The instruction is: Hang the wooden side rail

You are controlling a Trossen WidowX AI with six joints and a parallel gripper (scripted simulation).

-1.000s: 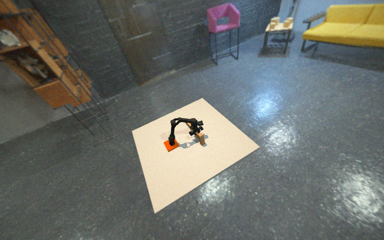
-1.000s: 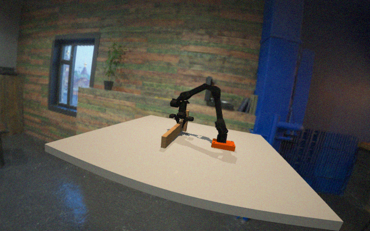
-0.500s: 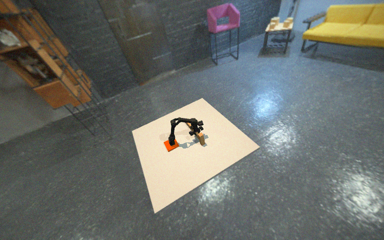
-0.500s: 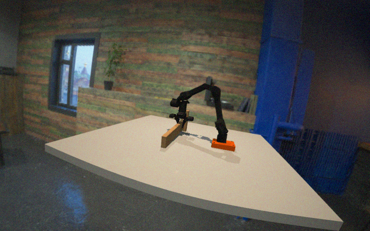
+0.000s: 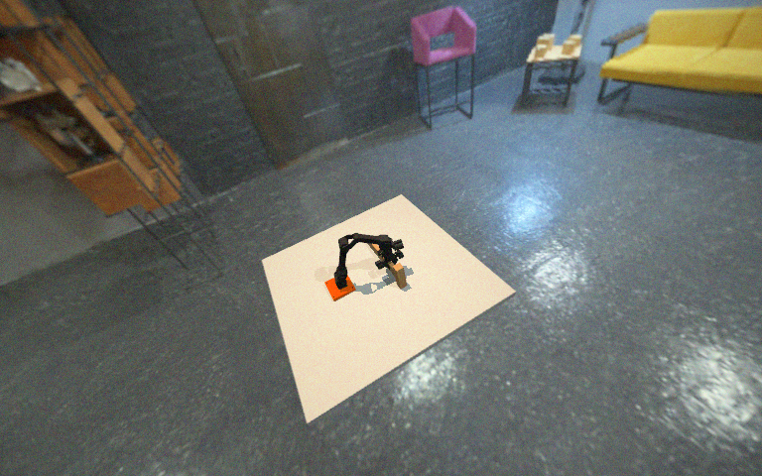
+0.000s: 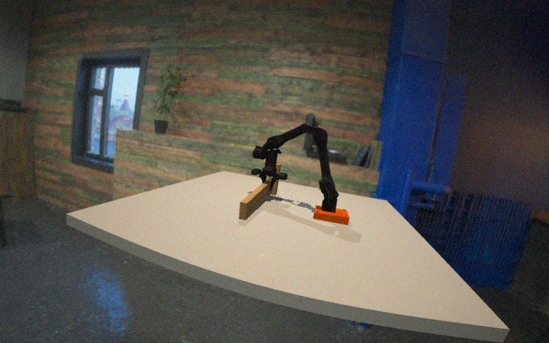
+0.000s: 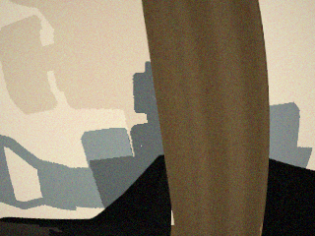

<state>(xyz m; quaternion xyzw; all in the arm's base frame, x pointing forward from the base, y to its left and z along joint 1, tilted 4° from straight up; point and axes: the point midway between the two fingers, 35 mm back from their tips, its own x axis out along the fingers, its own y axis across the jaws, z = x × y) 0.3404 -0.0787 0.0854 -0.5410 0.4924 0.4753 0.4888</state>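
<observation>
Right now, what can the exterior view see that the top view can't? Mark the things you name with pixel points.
Only the exterior view shows the window (image 6: 122,108) and the potted plant (image 6: 161,126). Only the top view shows the pink chair (image 5: 442,56) and the yellow sofa (image 5: 680,61). Both show the gripper (image 5: 388,264) (image 6: 269,186) holding the wooden rail (image 5: 399,275) (image 6: 251,201), and the arm's orange base (image 5: 333,293) (image 6: 342,218).
</observation>
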